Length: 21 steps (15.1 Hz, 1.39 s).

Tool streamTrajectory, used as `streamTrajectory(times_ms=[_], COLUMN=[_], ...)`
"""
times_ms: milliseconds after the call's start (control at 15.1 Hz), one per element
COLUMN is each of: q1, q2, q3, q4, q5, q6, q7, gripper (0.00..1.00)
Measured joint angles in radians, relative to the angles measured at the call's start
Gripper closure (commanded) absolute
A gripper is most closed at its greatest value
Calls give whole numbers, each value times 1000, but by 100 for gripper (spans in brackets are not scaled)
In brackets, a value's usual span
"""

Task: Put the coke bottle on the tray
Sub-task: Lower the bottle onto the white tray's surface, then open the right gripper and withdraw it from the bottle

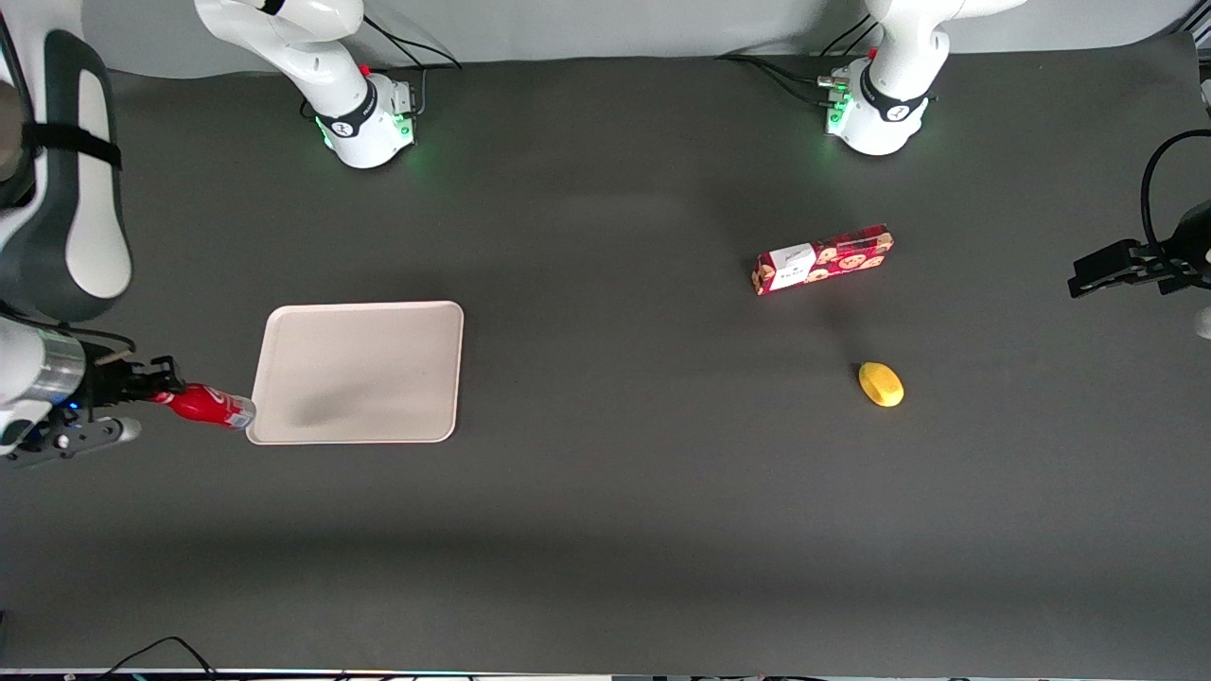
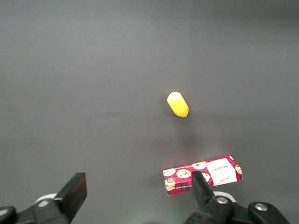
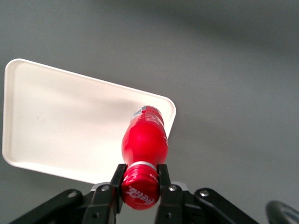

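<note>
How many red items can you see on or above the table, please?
2. The coke bottle is held by the gripper at the tray edge nearest the working arm; the cookie box lies toward the parked arm's end.

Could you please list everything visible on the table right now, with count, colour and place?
coke bottle: one, red with silvery base, held by its cap end, base at the tray's edge toward the working arm's end.
tray: one, pale beige-pink, nothing on it.
cookie box: one, red with white label, toward the parked arm's end.
yellow object: one, nearer the front camera than the box.
table: one, dark grey.
gripper: one, black, shut on the bottle's cap, beside the tray.
</note>
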Motion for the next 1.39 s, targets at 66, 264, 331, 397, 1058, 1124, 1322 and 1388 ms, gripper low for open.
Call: streamTrajectory(times_ms=[66,264,331,397,1058,1124,1322,1388], q1=[-1,-2,-2,-4,-11,-12,-16,-16], q2=[9,14,13,13,-6,-8,-16,-20], q3=[0,0,-1,-1,-2,-3,-4,-6], q4=[-26,-118,-148,-179,-286,-286,-276,-260], q5=[8,16,17,17,18,18,19,19], q6=[30,102,132,164,257,258,272,277], q7=[1,7,7,8,16,16,19,20], gripper=[100,100,100,100,0,0,0,0])
